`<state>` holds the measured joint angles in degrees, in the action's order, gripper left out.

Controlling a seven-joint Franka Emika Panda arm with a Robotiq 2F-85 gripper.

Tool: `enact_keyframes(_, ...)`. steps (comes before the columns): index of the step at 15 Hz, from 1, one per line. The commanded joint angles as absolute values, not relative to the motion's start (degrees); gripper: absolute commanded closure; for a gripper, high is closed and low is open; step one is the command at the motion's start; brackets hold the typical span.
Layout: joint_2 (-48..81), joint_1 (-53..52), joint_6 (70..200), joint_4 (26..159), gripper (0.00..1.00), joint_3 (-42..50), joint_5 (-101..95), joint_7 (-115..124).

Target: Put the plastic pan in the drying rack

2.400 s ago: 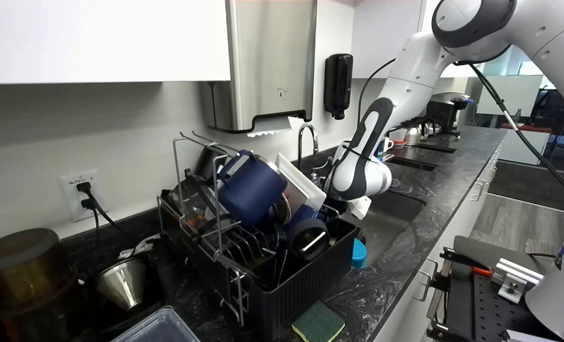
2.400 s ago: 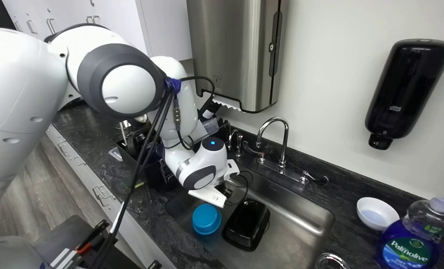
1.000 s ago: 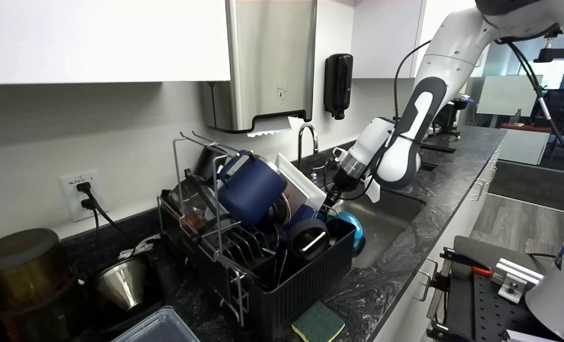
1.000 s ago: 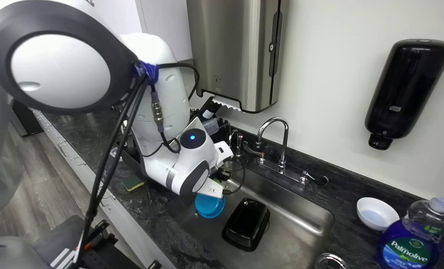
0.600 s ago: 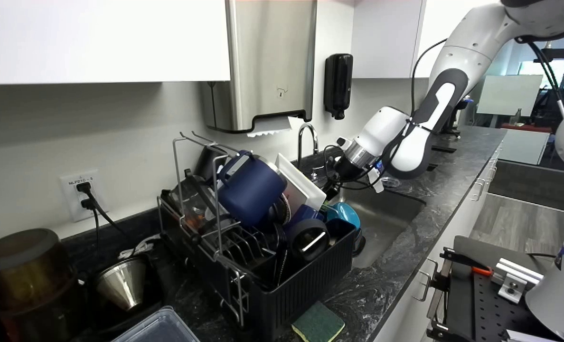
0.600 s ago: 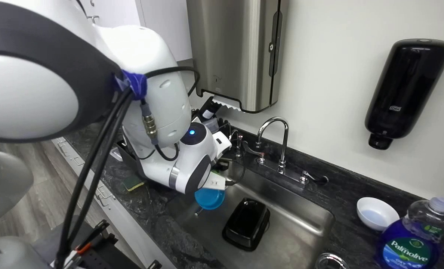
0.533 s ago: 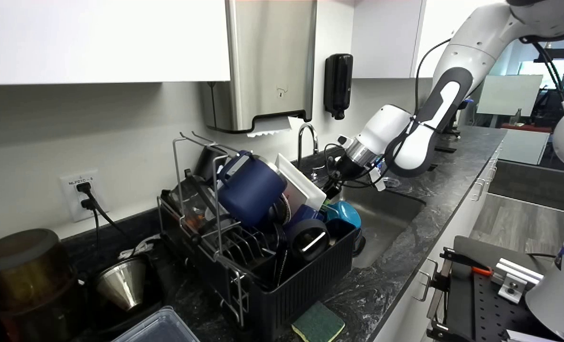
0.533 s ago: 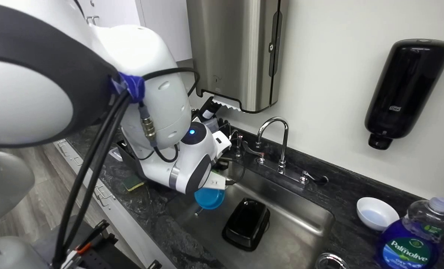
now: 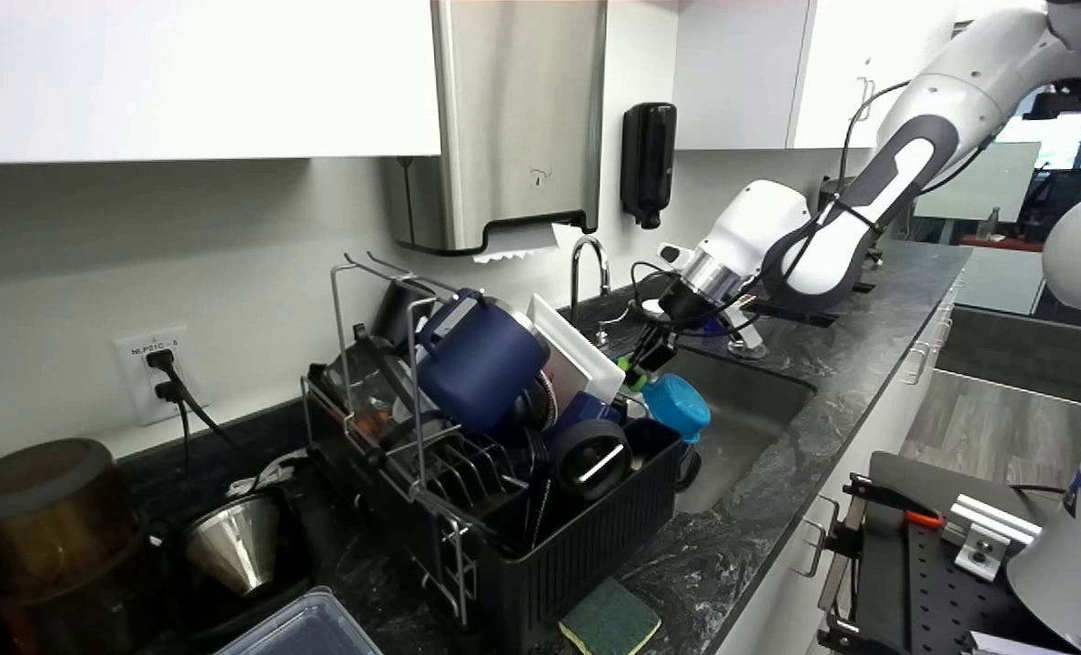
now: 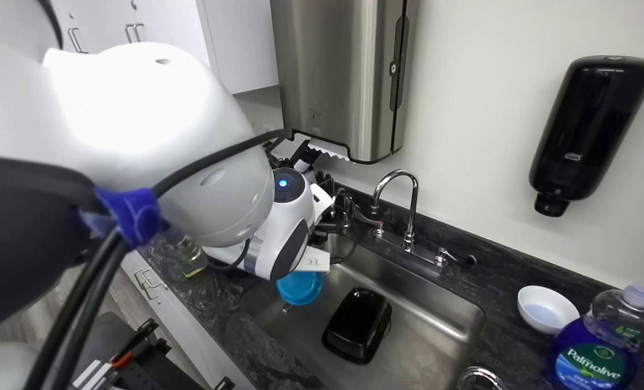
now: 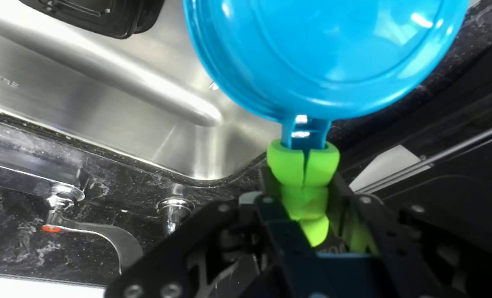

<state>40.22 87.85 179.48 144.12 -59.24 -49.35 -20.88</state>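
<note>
The jaws are clamped on the handle (image 11: 287, 163) of one bright cyan plastic pan (image 11: 324, 54), held over a corner of one stainless-steel sink (image 10: 425, 325), at the near end of one large black wire-frame drying rack (image 9: 586, 532); whether pan and rack touch, I cannot tell. Among the rack's load are one large dark navy-blue pot (image 9: 483, 364) and one white rectangular dish (image 9: 581, 355), both tilted. One shiny black box-shaped item (image 10: 358, 325) lies in the sink. On the dark marbled countertop (image 9: 686, 555) are one round white bowl (image 10: 547, 310), one blue Palmolive bottle (image 10: 593, 352) near it, and one green-and-yellow sponge (image 9: 610, 617) just beside the rack. Against the earliest frame, the pan is higher; the rack's load, bowl, bottle and sponge are unmoved.
</note>
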Motion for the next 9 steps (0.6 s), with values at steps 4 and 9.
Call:
enact_keyframes(4,48.92,101.98,163.84,145.00,0.92,-72.29,-48.82,-34.48)
enact_keyframes(9,44.85,101.74,162.29,145.15,0.92,-74.39,-40.57,-41.45)
